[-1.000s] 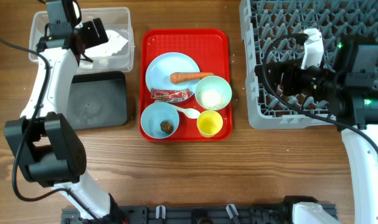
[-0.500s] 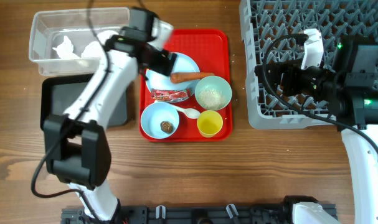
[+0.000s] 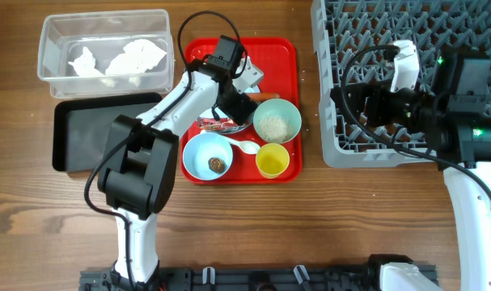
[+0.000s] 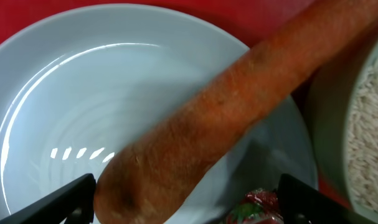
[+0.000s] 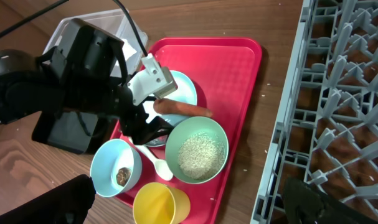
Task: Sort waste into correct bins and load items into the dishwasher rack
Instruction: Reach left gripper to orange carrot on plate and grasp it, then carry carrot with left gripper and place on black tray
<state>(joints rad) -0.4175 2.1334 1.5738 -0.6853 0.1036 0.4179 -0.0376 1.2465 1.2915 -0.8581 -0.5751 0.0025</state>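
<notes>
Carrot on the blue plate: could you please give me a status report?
Left gripper open, straddling carrot. Right gripper open near rack. Carrot lies on plate, ungripped. Rice bowl close beside its end.

A brown wood-grain surface [image 3: 310, 226] carries a glossy red plastic tray [image 3: 277, 56]. The pale blue plate [image 4: 83, 93] is smooth and shiny, with bright highlights. The orange carrot [image 4: 226, 112] looks matt and slightly rough. White paper napkins [image 3: 136, 56] are crumpled. The tub [image 3: 44, 48] is clear plastic, the black tray [image 3: 83, 141] matt, the rack [image 3: 350, 32] grey plastic.
</notes>
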